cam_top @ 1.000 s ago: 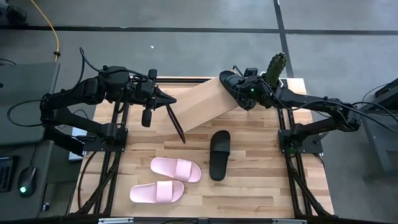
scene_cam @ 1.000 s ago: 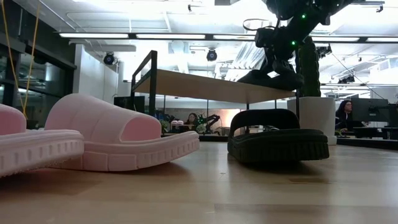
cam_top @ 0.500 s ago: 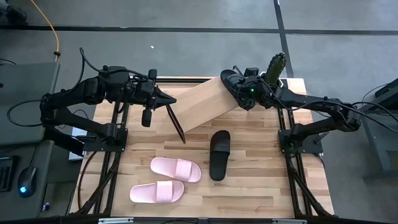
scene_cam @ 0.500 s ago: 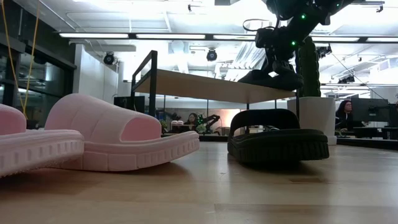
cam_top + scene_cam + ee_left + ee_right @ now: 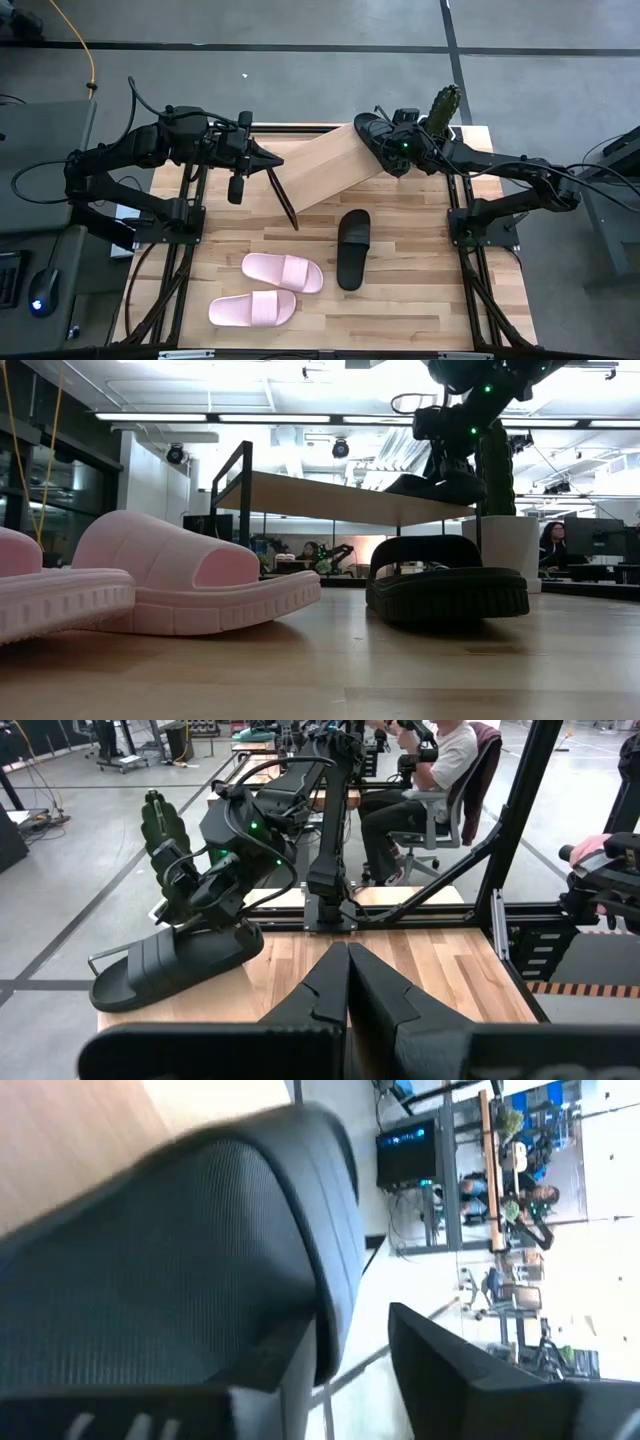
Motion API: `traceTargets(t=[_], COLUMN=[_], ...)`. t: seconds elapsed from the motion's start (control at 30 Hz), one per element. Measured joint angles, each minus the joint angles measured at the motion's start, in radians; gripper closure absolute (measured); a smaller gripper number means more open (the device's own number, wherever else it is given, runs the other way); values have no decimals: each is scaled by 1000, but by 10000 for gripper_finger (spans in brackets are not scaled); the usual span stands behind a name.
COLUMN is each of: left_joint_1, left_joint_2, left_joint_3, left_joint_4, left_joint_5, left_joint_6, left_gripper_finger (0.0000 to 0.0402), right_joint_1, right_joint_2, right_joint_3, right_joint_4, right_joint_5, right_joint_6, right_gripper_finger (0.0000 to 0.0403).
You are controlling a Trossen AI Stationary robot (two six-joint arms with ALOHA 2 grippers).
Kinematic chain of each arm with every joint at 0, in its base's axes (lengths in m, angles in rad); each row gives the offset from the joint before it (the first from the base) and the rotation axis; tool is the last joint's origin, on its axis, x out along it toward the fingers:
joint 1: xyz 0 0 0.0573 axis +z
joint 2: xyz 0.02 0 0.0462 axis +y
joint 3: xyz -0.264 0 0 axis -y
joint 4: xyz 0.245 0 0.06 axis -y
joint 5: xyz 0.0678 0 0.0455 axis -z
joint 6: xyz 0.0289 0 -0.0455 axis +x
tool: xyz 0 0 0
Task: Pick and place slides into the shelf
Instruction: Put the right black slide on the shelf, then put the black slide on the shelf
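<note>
Matte black slide sandal (image 5: 175,963) is shown on the light-wood plank shelf (image 5: 325,165); right pincer (image 5: 200,900) parted around its strap, left pincer (image 5: 348,982) shut.

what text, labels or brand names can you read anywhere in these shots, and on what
None can be read.
The black slide on the shelf shows no visible brand.
The pink slides are plain.
The lit monitor in the room behind is too blurred to read.

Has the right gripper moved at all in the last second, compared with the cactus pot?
Yes, slightly. In the low view the right gripper has shifted a little beside the cactus pot, its fingers parting off the black slide on the shelf.
</note>
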Motion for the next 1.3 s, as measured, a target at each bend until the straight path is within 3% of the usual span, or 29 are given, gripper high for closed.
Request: traceTargets(t=[0.23, 0.63, 1.0, 1.3], left_joint_1=[0, 0, 0, 0], left_joint_2=[0, 0, 0, 0], left_joint_3=[0, 0, -1, -1], left_joint_4=[0, -1, -27, -55], left_joint_5=[0, 0, -8, -14], left_joint_6=[0, 0, 1, 1], left_gripper_finger=[401, 401, 401, 401], right_joint_1=[49, 133, 192, 342], right_joint_2=[0, -5, -26, -26], right_joint_3=[0, 4, 155, 185], right_joint_4=[-35, -39, -221, -332], right_joint_5=[13, 130, 17, -13], right_joint_6=[38, 28, 205, 357], right_gripper_finger=[251, 249, 249, 249])
